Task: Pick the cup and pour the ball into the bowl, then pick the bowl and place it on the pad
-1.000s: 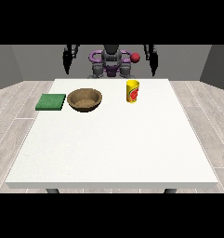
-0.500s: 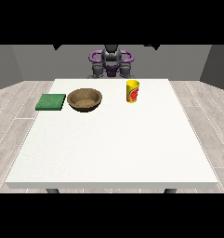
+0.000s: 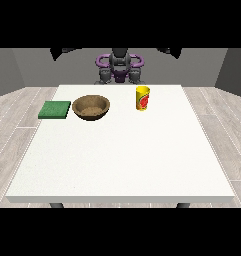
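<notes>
A yellow cup (image 3: 143,98) with a red mark stands upright on the white table (image 3: 122,155), at the far middle right. Left of it sits a brown bowl (image 3: 91,107), with nothing visible inside. A flat green pad (image 3: 55,109) lies beside the bowl, near the table's left edge. No ball is visible. Both arms are raised wide apart. The hand at the view's left (image 3: 60,51) and the hand at the view's right (image 3: 172,51) show only as dark shapes at the scene's top edge, high above the table and far from the cup.
The robot's purple and grey torso (image 3: 120,67) stands behind the table's far edge. Grey plank floor surrounds the table on all sides.
Both arms have swung up and outward, from beside the torso to the top of the view. A red ball seen near the hand at the view's right one second ago no longer shows.
</notes>
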`<state>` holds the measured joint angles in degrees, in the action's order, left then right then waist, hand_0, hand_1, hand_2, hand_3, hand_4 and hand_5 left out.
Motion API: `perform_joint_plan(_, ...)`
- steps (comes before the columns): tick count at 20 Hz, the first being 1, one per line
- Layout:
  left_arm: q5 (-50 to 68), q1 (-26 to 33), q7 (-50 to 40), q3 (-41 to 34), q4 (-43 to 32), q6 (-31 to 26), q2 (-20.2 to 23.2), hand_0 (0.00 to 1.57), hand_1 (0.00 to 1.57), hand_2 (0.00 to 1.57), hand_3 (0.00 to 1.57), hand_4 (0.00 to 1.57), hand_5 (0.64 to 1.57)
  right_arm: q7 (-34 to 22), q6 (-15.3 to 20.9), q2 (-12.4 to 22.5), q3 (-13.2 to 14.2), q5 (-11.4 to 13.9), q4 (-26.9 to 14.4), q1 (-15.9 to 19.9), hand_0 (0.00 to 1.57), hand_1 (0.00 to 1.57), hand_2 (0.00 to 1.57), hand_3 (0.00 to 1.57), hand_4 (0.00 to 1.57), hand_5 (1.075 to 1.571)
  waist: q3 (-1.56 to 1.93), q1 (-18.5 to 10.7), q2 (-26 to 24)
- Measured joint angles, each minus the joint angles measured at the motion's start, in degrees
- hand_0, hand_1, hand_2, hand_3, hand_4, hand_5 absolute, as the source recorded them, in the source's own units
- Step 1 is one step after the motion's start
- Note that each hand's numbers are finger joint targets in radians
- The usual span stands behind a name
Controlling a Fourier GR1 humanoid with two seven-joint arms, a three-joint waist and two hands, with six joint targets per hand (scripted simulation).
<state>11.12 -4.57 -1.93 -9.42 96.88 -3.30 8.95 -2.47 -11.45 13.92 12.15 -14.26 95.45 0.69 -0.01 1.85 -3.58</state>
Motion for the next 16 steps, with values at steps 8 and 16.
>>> perform_joint_plan(8,-4.4,-3.0,14.9,0.4,-10.2,0.9,-3.0,0.00,0.00,0.00,0.00,0.00,1.527,6.5,-1.5,-1.0,0.2,1.3,-3.4,3.0,0.00,0.00,0.00,0.00,0.00,1.571,-0.01,1.4,7.9)
perform_joint_plan(16,-8.9,-7.1,30.5,1.1,-25.3,5.1,-7.1,0.00,0.00,0.00,0.00,0.00,1.528,11.1,-3.5,-0.1,1.0,1.9,-5.7,5.4,0.00,0.00,0.00,0.00,0.00,1.570,-0.02,4.0,13.0)
